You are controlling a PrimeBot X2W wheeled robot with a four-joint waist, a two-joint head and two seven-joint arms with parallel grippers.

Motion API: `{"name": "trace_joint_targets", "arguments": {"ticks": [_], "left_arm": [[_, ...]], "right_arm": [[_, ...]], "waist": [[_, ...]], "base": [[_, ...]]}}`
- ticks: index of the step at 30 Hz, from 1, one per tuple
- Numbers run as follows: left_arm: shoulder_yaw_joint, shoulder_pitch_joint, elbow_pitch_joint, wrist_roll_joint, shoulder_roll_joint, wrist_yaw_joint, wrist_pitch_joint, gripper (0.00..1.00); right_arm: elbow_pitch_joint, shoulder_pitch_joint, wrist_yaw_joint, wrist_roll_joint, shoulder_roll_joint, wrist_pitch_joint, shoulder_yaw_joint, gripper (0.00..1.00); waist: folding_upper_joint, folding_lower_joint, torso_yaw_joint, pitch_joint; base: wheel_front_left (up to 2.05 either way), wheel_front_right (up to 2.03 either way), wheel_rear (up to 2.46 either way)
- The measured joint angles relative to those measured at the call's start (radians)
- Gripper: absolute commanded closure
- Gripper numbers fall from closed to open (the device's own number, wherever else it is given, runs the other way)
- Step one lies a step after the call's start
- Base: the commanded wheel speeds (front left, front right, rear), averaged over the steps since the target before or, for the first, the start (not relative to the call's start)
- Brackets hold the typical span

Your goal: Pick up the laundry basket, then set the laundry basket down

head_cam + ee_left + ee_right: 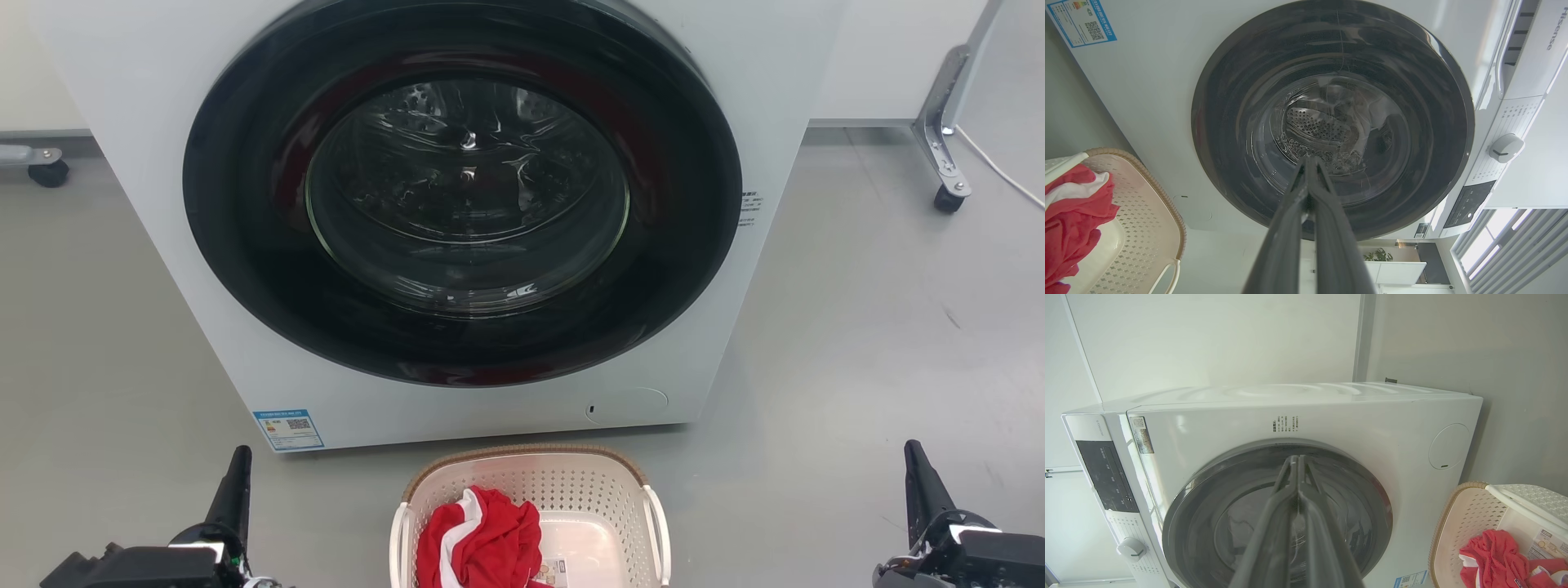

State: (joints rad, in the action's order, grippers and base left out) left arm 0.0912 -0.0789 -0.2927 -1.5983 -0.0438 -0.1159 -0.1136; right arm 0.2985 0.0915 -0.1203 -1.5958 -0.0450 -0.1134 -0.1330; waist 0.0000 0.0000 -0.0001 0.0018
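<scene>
— Whereabouts of the basket?
— Laundry basket (571,488) at the bottom centre of the head view, upright on the grey floor (857,327), just in front of the washing machine (767,82).

— And the pincers?
— Left gripper (239,454) at the lower left, fingers pressed together, pinching nothing. Right gripper (913,449) at the lower right, likewise pressed together and empty. Both well apart from the basket.

— Stage of the job?
— Hard to settle. Fits a basket waiting for a lift as well as one already set down on the floor.

— Anything about handling it well?
— Judging by the build: one white handle (397,539) on the frame's left, another (657,531) on its right, so best held from both sides and kept level. Thin perforated walls, probably flexible.

— Contents?
— One red-and-white garment (482,539), bunched in the left half of the basket. Smooth base bare at the right, with a small label (559,569). Light load, off-centre, apt to lean leftward in any carry.
</scene>
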Motion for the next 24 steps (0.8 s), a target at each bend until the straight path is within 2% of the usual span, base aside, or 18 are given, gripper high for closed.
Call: {"name": "trace_joint_targets", "arguments": {"ticks": [24], "left_arm": [[0.000, 0.000, -0.002, -0.002, 0.000, -0.007, 0.000, 1.00]], "right_arm": [[0.000, 0.000, 0.000, 0.000, 0.001, 0.000, 0.000, 1.00]], "waist": [[0.0000, 0.0000, 0.000, 0.000]], "base": [[0.00, 0.00, 0.00]]}}
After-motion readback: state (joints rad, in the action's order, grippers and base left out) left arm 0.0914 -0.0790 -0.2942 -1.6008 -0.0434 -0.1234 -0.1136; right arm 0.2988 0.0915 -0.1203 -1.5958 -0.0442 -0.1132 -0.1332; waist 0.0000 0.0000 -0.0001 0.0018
